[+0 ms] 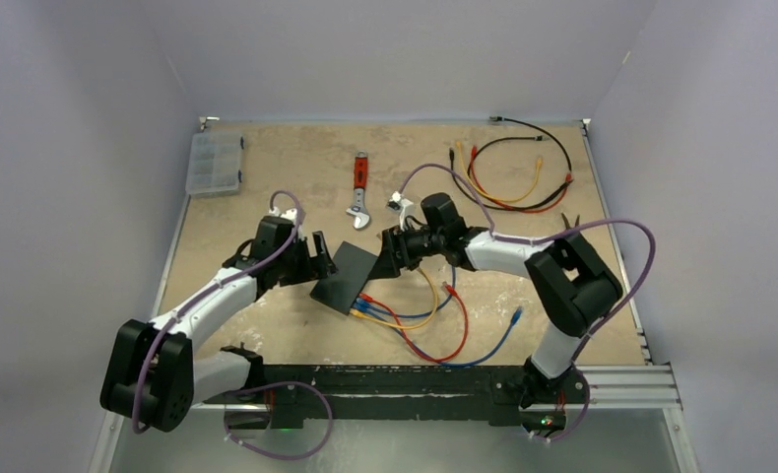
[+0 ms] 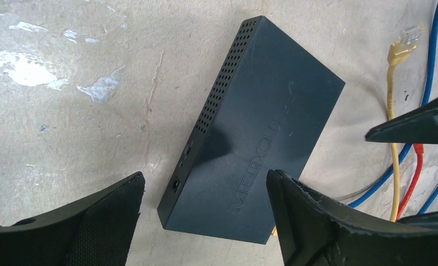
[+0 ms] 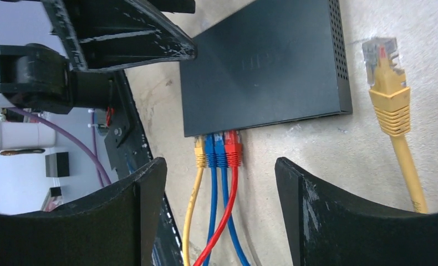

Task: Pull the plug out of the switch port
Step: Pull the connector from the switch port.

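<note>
We take this for a robotics lab, a closed test cell. Plain pale walls (image 1: 385, 59) shut in a scuffed tan worktop (image 1: 267, 177) on three sides. A left arm (image 1: 208, 301) and a right arm (image 1: 503, 251), both strung with purple wiring (image 1: 650, 251), are bolted to a metal rail (image 1: 621, 379) on the near side of the switch (image 1: 346, 276). Behind the switch lies a wrench (image 1: 361, 192); back and left of it, a clear parts box (image 1: 215, 164); back and right, a loose coil of cables (image 1: 518, 172). Coloured leads (image 1: 377, 307) run from the switch off to the right.
</note>
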